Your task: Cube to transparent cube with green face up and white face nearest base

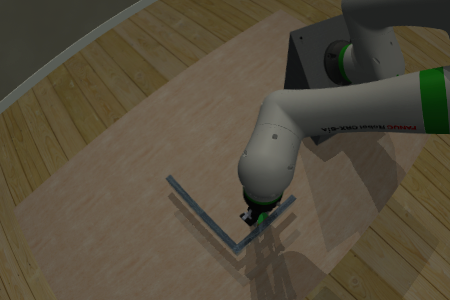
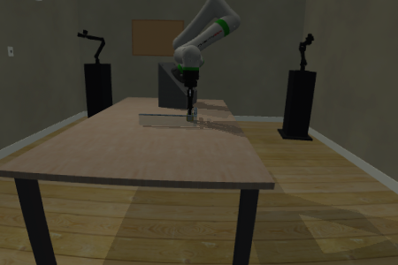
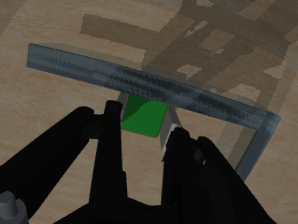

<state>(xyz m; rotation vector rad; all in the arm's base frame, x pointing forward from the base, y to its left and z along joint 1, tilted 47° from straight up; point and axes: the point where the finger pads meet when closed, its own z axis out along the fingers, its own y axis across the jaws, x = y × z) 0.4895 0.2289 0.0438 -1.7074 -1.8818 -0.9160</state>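
The cube (image 3: 143,116) (image 1: 261,219) shows its green face up between my black fingers in the wrist view. My gripper (image 3: 143,105) (image 1: 256,219) (image 2: 190,112) points straight down and is shut on the cube, low over the table (image 1: 125,162) (image 2: 133,156). The cube sits close against the inner side of a grey L-shaped rail (image 3: 100,75) (image 1: 199,206) (image 2: 161,119), about midway along one leg. A pale sliver shows at the cube's right side in the wrist view. I cannot make out the transparent cube. The arm hides most of the cube in the top view.
The robot's dark grey pedestal (image 1: 307,57) (image 2: 170,92) stands at the table's far end. Two black camera stands (image 2: 97,92) (image 2: 301,103) flank the table on the floor. The rail's short leg (image 3: 256,143) runs toward me on the right.
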